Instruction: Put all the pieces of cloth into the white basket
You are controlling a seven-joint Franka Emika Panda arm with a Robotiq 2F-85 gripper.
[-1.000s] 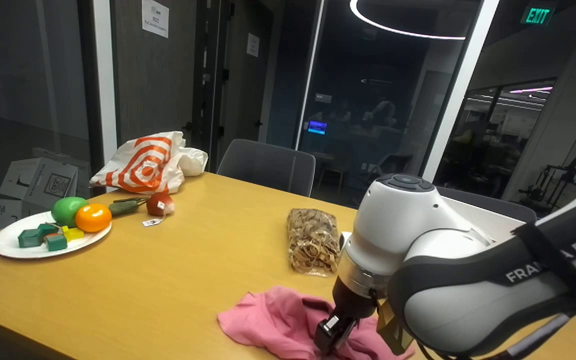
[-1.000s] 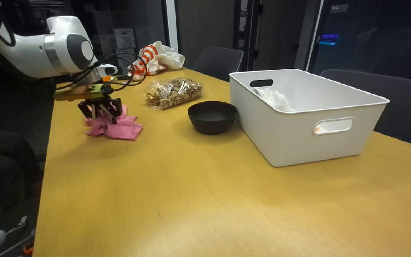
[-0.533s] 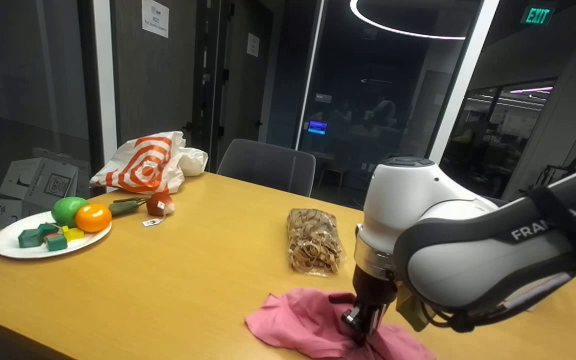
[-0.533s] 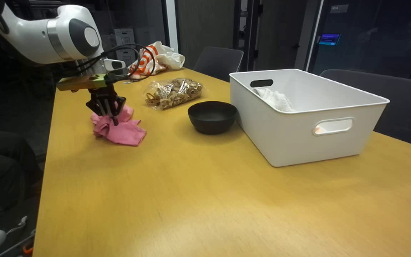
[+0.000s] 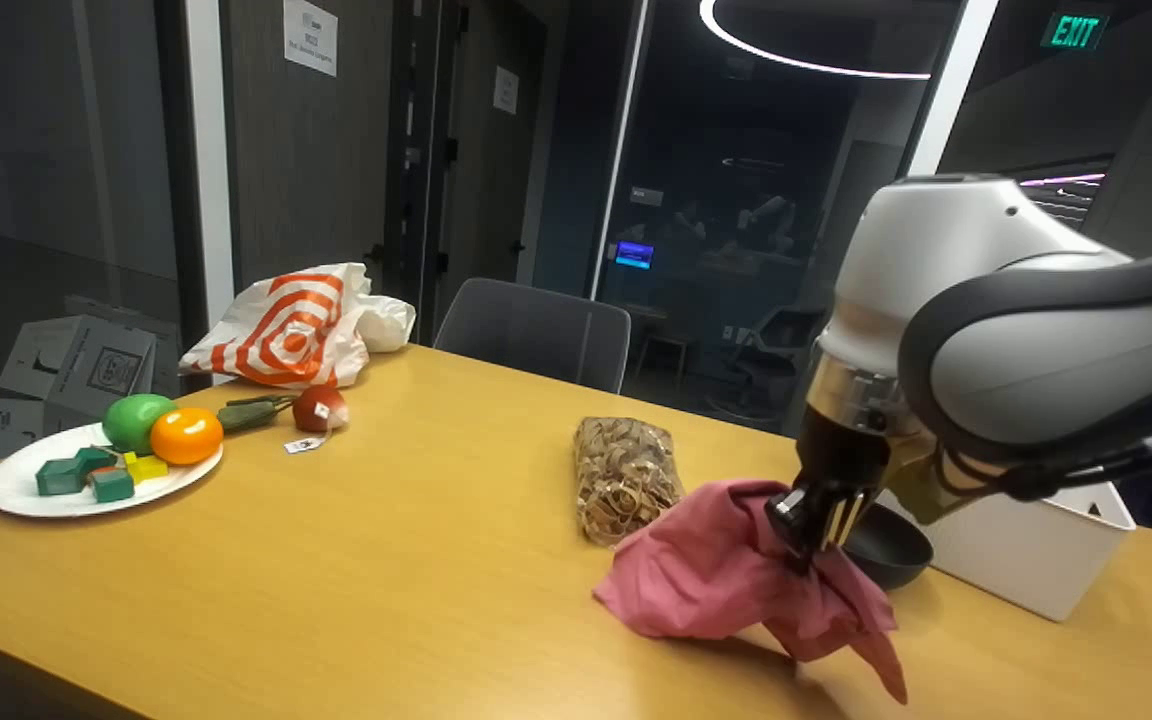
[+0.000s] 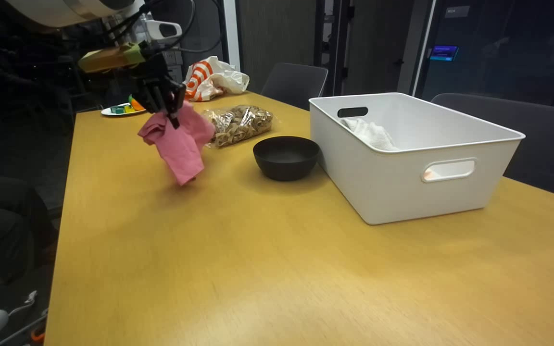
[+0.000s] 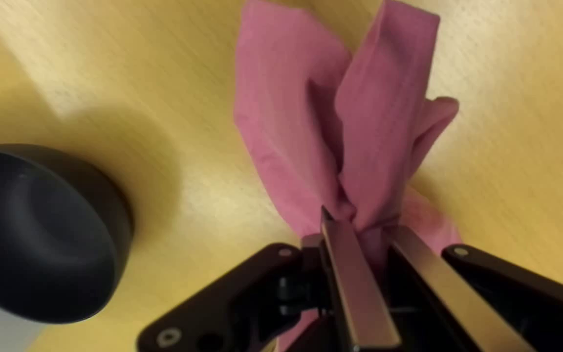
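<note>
Exterior view, left to right. White plate [image 5: 11,492]: bore a green fruit [image 5: 136,421], an orange [image 5: 187,437], green blocks [image 5: 62,478] and a yellow block [image 5: 147,468]. Plastic bag [image 5: 286,330], printed with orange rings: contents hidden. Clear bag of curled brown strips [image 5: 625,480]: lay on the table [image 5: 356,560]. Pink cloth [image 5: 711,565]: hung in folds over the table from the gripper [image 7: 361,230], whose jaws were clamped narrowly on it. Black bowl [image 6: 286,166]: stood just beside the white basket [image 6: 383,185], its dark inside visible. That basket: contained a white cloth [image 6: 370,134], partly hidden by a wall.

The white arm [image 5: 936,270] has grey trim [image 5: 1086,290], looping black cables [image 6: 135,17] and a black hand [image 7: 361,229] with round screws [image 7: 169,336].
</note>
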